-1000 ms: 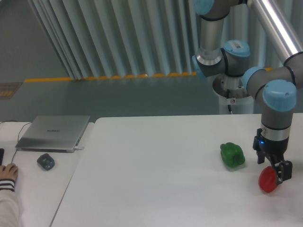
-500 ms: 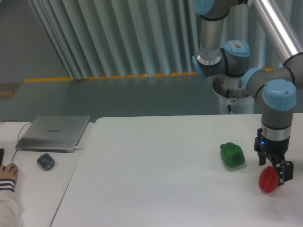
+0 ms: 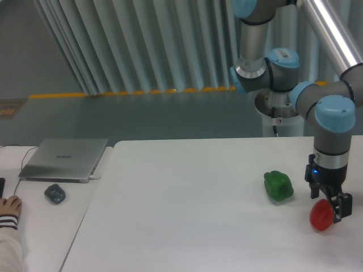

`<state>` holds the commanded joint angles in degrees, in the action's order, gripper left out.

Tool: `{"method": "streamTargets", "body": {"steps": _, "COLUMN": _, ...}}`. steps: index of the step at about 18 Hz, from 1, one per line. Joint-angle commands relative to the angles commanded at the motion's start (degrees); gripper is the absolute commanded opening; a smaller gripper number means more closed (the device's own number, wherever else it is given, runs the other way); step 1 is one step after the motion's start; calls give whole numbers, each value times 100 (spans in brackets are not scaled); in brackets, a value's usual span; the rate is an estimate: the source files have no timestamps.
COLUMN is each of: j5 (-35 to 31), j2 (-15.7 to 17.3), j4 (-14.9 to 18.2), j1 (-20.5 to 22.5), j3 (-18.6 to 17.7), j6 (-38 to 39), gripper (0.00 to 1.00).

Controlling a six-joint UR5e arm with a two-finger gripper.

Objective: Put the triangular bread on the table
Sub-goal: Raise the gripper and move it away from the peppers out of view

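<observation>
The triangular bread is out of view. The white table (image 3: 187, 215) carries a green pepper (image 3: 278, 185) and a red pepper (image 3: 321, 216) at its right side. My gripper (image 3: 328, 203) hangs well above the table at the far right, pointing down. It is open, its fingers spread. The right finger (image 3: 343, 207) overlaps the red pepper in the view, and I cannot tell whether it touches. Nothing else shows between the fingers.
A narrower white desk (image 3: 34, 226) at the left bears a closed grey laptop (image 3: 65, 159) and a dark mouse (image 3: 55, 193). A person's hand (image 3: 9, 207) rests at its left edge. The arm's base (image 3: 278, 105) stands behind the table's far right edge.
The gripper has crept a few pixels to the right. Both peppers lie where they were.
</observation>
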<state>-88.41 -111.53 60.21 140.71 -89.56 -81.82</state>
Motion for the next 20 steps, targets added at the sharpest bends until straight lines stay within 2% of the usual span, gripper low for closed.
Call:
{"method": "streamTargets", "body": {"steps": 3, "j5": -448, "j2": -18, "j4": 35, "j1": 9, "j3": 53, "j6": -35, "gripper": 100}}
{"method": "streamTargets", "body": {"steps": 6, "j5": -502, "j2": 9, "j4": 53, "j1": 131, "j3": 44, "j6": -35, "gripper": 100}}
{"method": "streamTargets", "body": {"steps": 8, "j5": -843, "j2": 26, "j4": 61, "j1": 255, "j3": -17, "j6": -298, "gripper": 100}}
{"method": "streamTargets", "body": {"steps": 11, "j5": -2080, "j2": 35, "j4": 88, "j1": 246, "j3": -88, "j6": -659, "gripper": 100}}
{"method": "streamTargets", "body": {"steps": 17, "j5": -2303, "j2": 35, "j4": 70, "j1": 491, "j3": -114, "j6": -703, "gripper": 100}}
{"method": "streamTargets", "body": {"steps": 20, "j5": -2812, "j2": 35, "j4": 70, "j1": 545, "j3": -211, "j6": -703, "gripper": 100}}
